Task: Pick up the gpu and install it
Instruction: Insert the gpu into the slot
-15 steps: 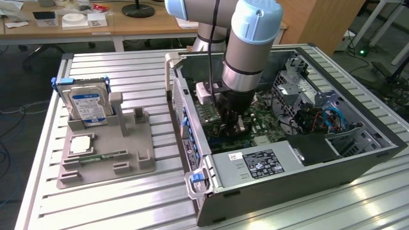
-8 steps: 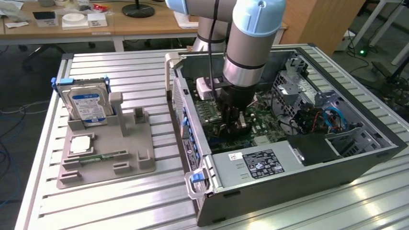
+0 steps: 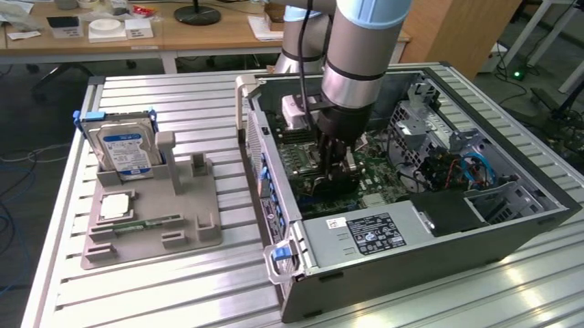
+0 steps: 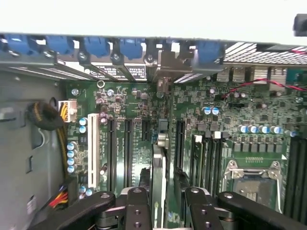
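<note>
While lowered into the case (image 3: 511, 205), the gpu (image 4: 158, 177) is clamped edge-on by the gripper (image 4: 165, 203).
It is held upright over the motherboard (image 4: 129, 115) slots.

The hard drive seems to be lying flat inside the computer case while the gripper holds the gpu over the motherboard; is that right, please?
Not quite. The hard drive stands upright in the grey holder on the table, outside the computer case, as the exterior view shows. The gripper does hold the gpu edge-on over the motherboard.
</note>
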Available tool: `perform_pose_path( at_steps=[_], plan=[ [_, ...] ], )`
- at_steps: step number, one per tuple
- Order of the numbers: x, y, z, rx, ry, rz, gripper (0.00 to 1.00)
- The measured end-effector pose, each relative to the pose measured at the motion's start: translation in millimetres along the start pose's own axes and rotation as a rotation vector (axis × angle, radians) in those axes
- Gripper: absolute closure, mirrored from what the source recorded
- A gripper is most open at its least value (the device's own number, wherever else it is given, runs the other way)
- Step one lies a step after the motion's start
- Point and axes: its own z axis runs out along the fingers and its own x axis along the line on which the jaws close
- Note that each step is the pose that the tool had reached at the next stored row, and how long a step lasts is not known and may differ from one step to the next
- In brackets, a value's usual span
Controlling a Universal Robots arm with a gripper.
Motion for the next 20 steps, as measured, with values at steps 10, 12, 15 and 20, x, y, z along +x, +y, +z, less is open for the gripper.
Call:
perform_pose_path(
  at_steps=[10, 12, 15, 20],
  plan=[
    [-0.5, -0.6, -20.2, 0.0064, -0.0002, 0.000, 0.66],
    [-0.5, -0.6, -20.3, 0.0063, -0.0001, 0.000, 0.67],
    [-0.5, -0.6, -20.3, 0.0062, 0.0000, 0.000, 0.80],
    [-0.5, -0.6, -20.3, 0.0063, -0.0001, 0.000, 0.89]
  ],
)
